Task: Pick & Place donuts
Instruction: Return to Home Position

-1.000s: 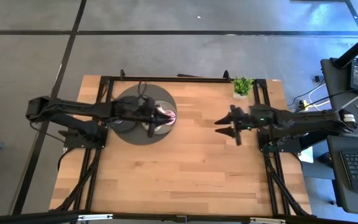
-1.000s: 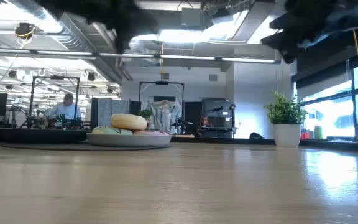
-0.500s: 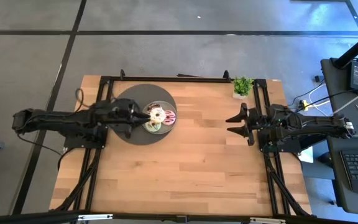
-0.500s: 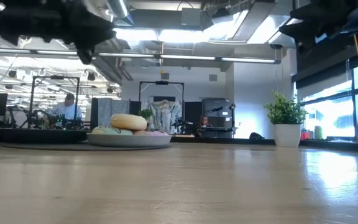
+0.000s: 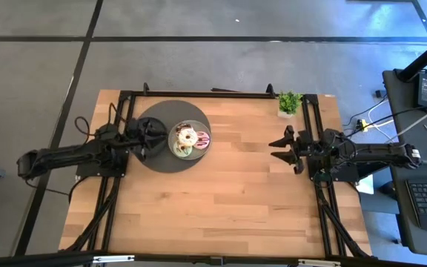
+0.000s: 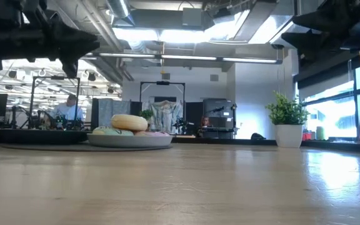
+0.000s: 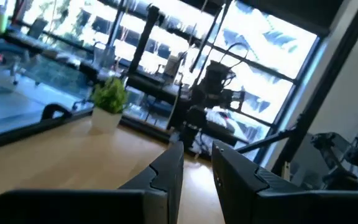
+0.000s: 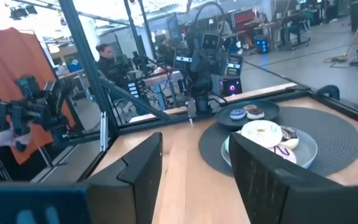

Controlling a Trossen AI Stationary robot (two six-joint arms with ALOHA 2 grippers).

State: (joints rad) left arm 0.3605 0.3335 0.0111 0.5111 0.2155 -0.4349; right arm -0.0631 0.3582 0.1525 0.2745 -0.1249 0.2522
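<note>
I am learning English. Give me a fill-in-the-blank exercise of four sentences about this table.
The cream-white donut lies on top of the other donuts on the grey ___.
The left gripper hovers over the dark round ___ under that plate.
The potted plant stands nearer the ___ arm.
The right gripper is open and holds ___.
Missing words: plate, disc, right, nothing.
</note>
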